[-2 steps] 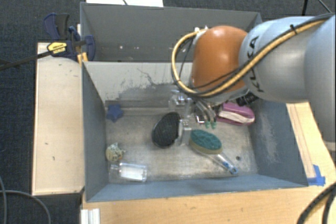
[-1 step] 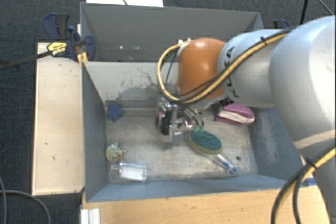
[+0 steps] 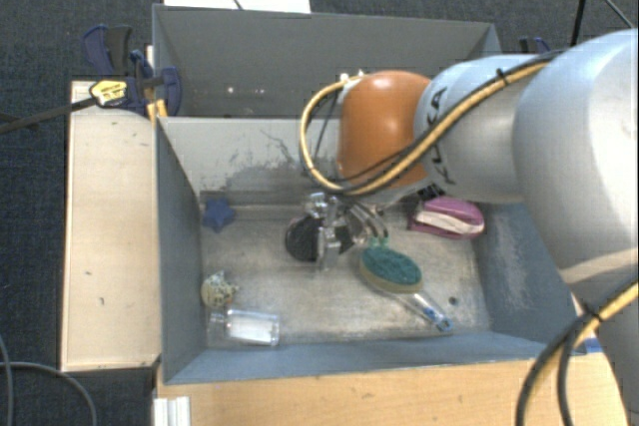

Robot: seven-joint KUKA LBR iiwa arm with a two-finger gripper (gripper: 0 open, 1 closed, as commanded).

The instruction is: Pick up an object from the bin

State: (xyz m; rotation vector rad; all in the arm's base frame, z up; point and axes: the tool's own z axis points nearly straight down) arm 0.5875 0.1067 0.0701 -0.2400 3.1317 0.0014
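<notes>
Just beside the gripper: a black rounded thing (image 3: 300, 240), dark and dull, with a smooth blob-like outline.
Where it lies: on the floor of the grey bin (image 3: 319, 55), near the middle of the frame and a little left of centre, well apart from every wall.
Relation to the tool: its right edge meets the left side of the gripper (image 3: 335, 234); whether it is clasped cannot be told.
Tool state: cannot tell whether it is apart or together, since the metal parts bunch up in shadow under the wrist.
Tool height: low in the bin, down at or close to the floor.
Arm pose: the arm enters from the right of the frame, its thick pale link crosses the upper right, and the wrist bends downward over the bin's centre.
Wrist: a rounded orange cover (image 3: 384, 130), with yellow and black cables (image 3: 318, 140) looped round its left side.
Lower right of the tool: a green round-headed brush (image 3: 389, 266), just beside it, with its handle running toward the lower right.
Right side: a pink and purple thing (image 3: 451, 214).
Left side: a small blue piece (image 3: 217, 213).
Lower left: a mottled little ball (image 3: 218, 290) and a clear plastic container (image 3: 245, 325).
</notes>
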